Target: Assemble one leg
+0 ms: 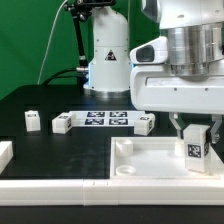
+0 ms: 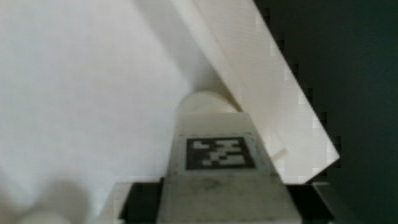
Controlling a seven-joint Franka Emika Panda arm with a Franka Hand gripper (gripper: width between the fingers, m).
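My gripper (image 1: 195, 132) is shut on the leg (image 1: 195, 149), a small white post with a black-and-white tag on its face. It holds the leg upright over the near right corner of the wide white panel (image 1: 145, 168). In the wrist view the leg (image 2: 222, 150) reaches from between the dark fingers (image 2: 146, 202) down toward the panel's flat face (image 2: 89, 90), close beside its raised rim (image 2: 270, 95). I cannot tell whether the leg's far end touches the panel.
Three more white legs lie on the black table at the back: one at the exterior view's left (image 1: 33, 119), one beside it (image 1: 62, 124) and one further right (image 1: 145, 123). The marker board (image 1: 103, 120) lies between them. A white part (image 1: 5, 152) shows at the left edge.
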